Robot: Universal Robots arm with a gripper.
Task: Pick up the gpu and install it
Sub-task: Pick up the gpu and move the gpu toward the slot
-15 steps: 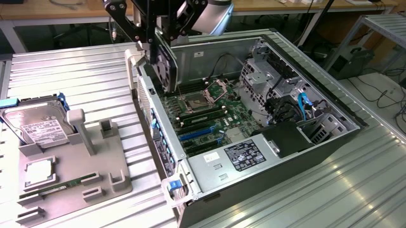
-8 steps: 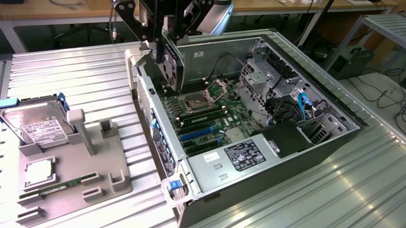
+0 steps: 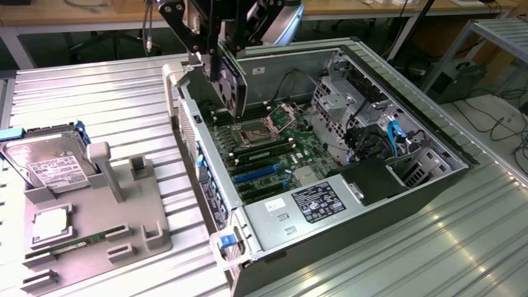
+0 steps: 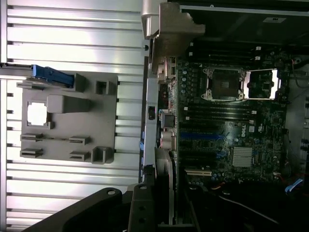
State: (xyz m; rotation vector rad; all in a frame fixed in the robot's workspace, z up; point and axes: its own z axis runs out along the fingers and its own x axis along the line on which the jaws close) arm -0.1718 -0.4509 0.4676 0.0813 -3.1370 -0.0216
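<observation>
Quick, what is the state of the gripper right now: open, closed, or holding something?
Gripper: closed on the gpu, holding it above the motherboard inside the open computer case.

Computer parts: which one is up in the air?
The dark card, held by the gripper above the open computer. The hard drive and the memory stick rest on the grey stand.

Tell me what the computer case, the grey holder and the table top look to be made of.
Computer case: bare sheet metal, likely steel, going by its dull silver panels, punched holes and folded edges.
Grey holder: probably plastic with a matte finish, given its even grey colour and blocky moulded slots.
Table top: ribbed metal, possibly aluminium, with shiny parallel grooves that reflect light.
</observation>
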